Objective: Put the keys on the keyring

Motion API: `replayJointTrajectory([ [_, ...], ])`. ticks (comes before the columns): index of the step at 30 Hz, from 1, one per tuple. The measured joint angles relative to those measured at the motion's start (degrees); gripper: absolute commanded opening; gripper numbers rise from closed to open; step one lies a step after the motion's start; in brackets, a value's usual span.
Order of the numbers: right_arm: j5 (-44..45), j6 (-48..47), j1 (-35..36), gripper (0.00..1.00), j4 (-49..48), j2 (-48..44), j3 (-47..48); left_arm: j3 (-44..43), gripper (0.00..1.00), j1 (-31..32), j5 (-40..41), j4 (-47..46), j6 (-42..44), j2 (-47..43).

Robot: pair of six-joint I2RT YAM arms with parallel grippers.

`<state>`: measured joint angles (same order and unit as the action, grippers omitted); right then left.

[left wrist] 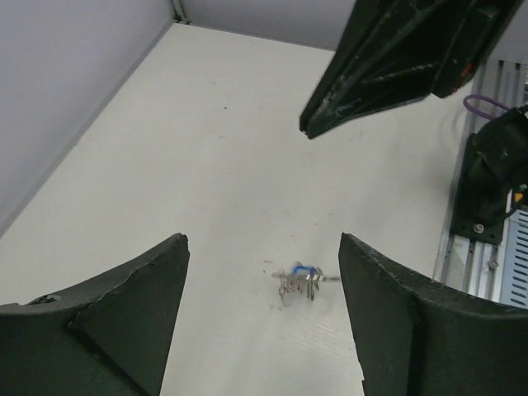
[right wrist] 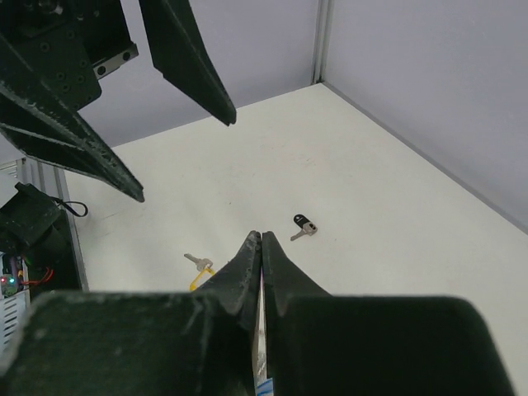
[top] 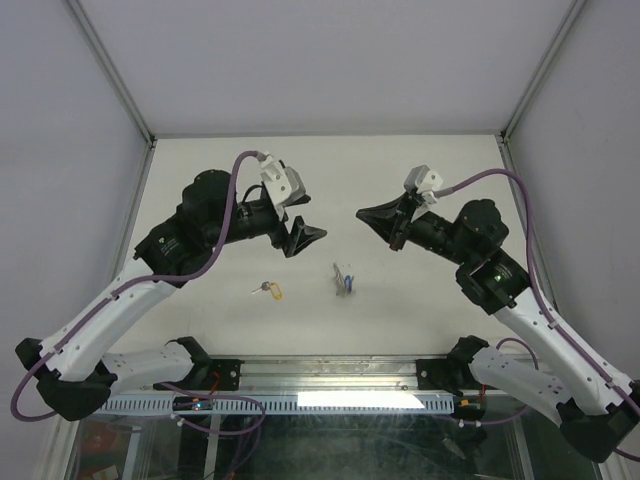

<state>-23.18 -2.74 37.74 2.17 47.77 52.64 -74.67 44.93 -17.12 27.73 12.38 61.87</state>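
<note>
Closest to the arm bases, the key with the yellow tag (top: 271, 291) lies flat on the pale counter (top: 440, 170). Near it, off to the right, lies the keyring (top: 340, 276) with its little silver keys. The key with the blue head (top: 349, 284) is right up against that bunch. I cannot tell if the blue one is on the ring. A bit farther back, a small key with a dark head (right wrist: 304, 226) lies by itself. Past the keys, the two hands hang above the counter with their tips pointing at each other. The left hand (top: 308, 242) has its fingers spread wide and holds nothing. The right hand (top: 363, 214) has its fingers pressed together, and I can see nothing at their tip.
</note>
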Motion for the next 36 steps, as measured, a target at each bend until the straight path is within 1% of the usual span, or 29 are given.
replayJointTrajectory([
  [3, 0.1, -0.2, 0.0, 0.00, 1.2, -0.1, 0.6, 2.8, 0.61, 0.0, -2.2, -0.7, 0.2, -2.2],
  [4, 0.3, -0.2, 0.0, 0.00, 2.1, -0.1, 1.0, 4.1, 0.60, 0.0, -2.6, -1.2, 0.2, -3.5],
  [6, 1.2, 0.1, 0.0, 0.00, 3.7, 0.2, 1.9, 7.0, 0.60, 0.0, -2.6, -3.0, -0.2, -6.2],
  [7, 1.9, 0.3, 0.0, 0.04, 5.2, 0.6, 2.8, 8.8, 0.60, 0.0, -2.3, -4.3, -1.1, -7.8],
  [10, 5.4, 1.1, 0.0, 0.15, 10.4, 2.7, 5.9, 11.1, 0.64, 0.0, 0.5, -5.7, -3.8, -9.2],
  [12, 8.3, 1.9, 0.0, 0.21, 14.4, 4.5, 7.7, 11.6, 0.70, 0.0, 3.7, -6.6, -6.3, -8.2],
  [14, 10.8, 3.2, 0.0, 0.29, 18.4, 6.2, 8.8, 11.9, 0.76, 0.0, 6.3, -6.8, -8.8, -6.2],
  [16, 12.4, 4.5, 0.0, 0.32, 21.7, 7.3, 8.9, 12.9, 0.83, 0.0, 8.4, -6.9, -10.7, -3.6],
  [18, 13.4, 5.8, 0.0, 0.32, 23.9, 7.6, 8.6, 13.8, 0.93, 0.0, 9.7, -6.3, -12.5, -1.3],
  [19, 13.6, 6.6, 0.0, 0.34, 24.7, 7.6, 8.1, 14.2, 0.97, -0.1, 10.3, -5.7, -13.6, 0.0],
  [20, 13.6, 7.5, 0.0, 0.36, 25.2, 7.5, 7.7, 14.4, 0.99, -0.3, 11.1, -5.3, -14.6, 1.1],
  [22, 13.6, 9.6, 0.0, 0.41, 26.2, 7.8, 7.0, 14.5, 0.99, -0.8, 12.5, -4.0, -16.7, 3.5],
  [25, 13.1, 13.5, 0.0, 0.53, 27.8, 9.9, 6.8, 14.5, 0.99, -1.6, 15.1, -1.9, -20.0, 6.1],
  [27, 12.2, 16.5, 0.0, 0.58, 28.7, 12.0, 6.8, 14.6, 0.99, -2.1, 16.4, -0.4, -22.3, 6.8],
  [31, 9.3, 20.7, 0.0, 0.61, 28.0, 15.3, 5.0, 16.6, 0.99, -3.3, 17.8, -0.6, -25.1, 5.4],
  [36, 6.4, 23.1, -0.4, 0.59, 26.3, 17.9, 0.7, 17.6, 0.99, -5.6, 17.1, 0.3, -25.7, 5.7],
])
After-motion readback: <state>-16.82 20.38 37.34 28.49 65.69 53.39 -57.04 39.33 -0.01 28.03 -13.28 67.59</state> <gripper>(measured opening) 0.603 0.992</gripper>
